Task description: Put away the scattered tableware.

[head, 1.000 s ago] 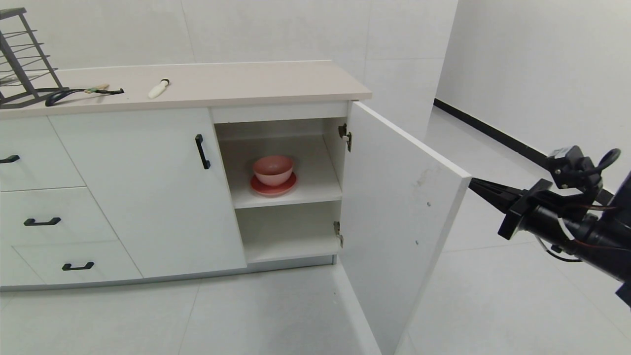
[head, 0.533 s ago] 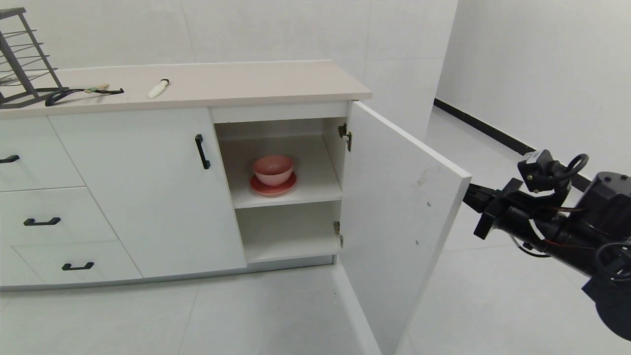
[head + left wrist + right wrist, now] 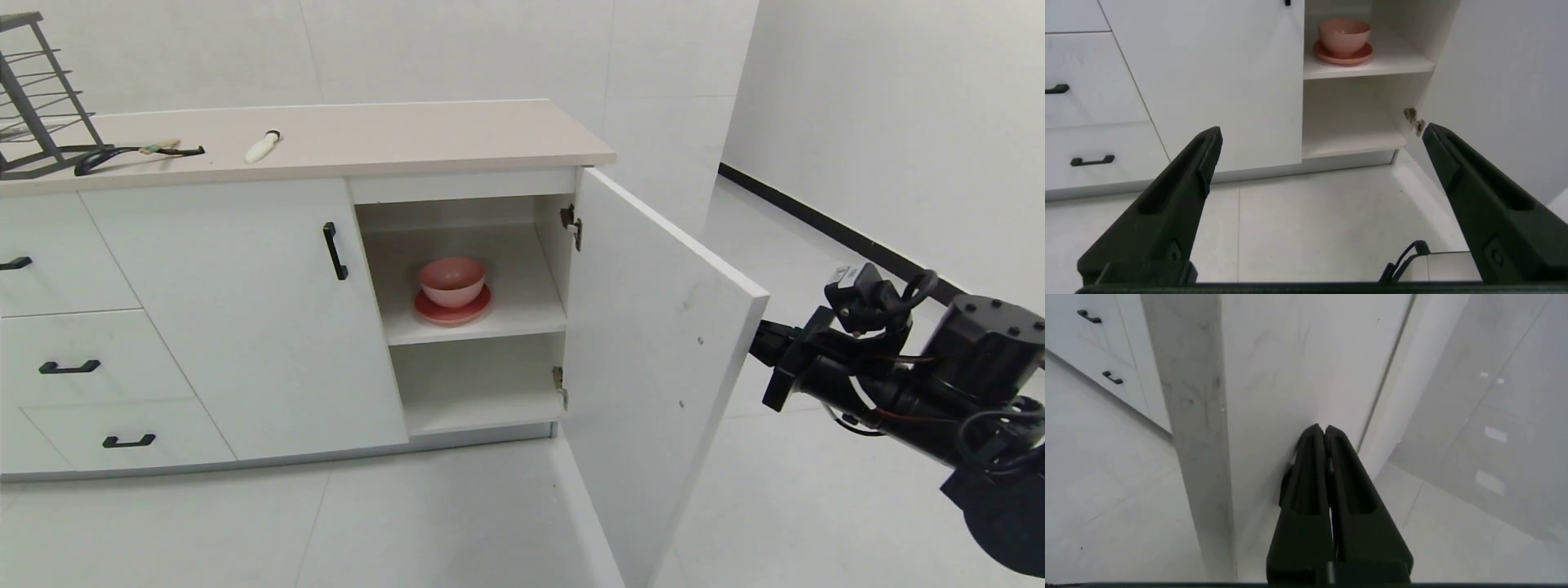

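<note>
My right gripper [image 3: 1324, 434], its fingers pressed together, is resting its tip against the outer face of the open cabinet door [image 3: 653, 359], near the free edge, right of centre in the head view. The hinges [image 3: 571, 224] are lying to the left of that contact, so I judge the coming push should run leftward and back toward the cabinet. The pink bowl [image 3: 451, 280] is sitting on its plate [image 3: 433, 310] on the upper shelf [image 3: 522, 306], mid-frame, well inside the door's swing. My left gripper [image 3: 1323, 135] is hanging wide apart, farther from the door.
</note>
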Robot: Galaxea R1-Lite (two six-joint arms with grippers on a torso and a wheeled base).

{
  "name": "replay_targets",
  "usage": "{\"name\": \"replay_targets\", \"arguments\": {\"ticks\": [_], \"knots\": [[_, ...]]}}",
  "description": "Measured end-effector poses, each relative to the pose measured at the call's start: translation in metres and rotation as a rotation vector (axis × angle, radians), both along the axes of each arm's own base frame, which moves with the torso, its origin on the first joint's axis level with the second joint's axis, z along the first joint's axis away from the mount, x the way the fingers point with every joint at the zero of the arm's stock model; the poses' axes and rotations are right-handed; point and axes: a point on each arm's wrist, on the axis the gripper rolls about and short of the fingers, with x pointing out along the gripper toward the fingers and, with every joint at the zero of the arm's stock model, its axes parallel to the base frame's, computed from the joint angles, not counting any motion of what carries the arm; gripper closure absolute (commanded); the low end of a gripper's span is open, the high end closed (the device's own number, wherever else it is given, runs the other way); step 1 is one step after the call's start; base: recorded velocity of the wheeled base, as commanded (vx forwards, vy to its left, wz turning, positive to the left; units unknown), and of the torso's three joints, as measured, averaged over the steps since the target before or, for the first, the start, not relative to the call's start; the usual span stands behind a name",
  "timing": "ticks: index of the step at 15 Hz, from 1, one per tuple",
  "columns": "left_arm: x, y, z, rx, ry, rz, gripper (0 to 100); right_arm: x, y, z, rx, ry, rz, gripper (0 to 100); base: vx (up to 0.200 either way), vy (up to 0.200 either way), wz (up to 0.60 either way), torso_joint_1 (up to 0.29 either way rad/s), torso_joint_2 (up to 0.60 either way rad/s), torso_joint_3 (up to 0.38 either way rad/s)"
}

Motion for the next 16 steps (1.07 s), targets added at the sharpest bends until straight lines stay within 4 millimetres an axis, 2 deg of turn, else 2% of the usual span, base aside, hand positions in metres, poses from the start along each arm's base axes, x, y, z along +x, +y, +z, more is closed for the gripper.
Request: {"name": "replay_targets", "arguments": {"ticks": [9, 16], "knots": [[0.000, 0.000, 0.000, 0.000, 0.000, 0.000, 0, -0.014, 0.039, 0.002, 0.000, -0.012, 0.140, 100, 0.000, 0.000, 0.00, 0.000, 0.00, 0.000], [0.000, 0.000, 0.000, 0.000, 0.000, 0.001, 0, -0.012, 0.061, 0.011, 0.020, -0.061, 0.205, 100, 0.000, 0.000, 0.00, 0.000, 0.00, 0.000]]}}
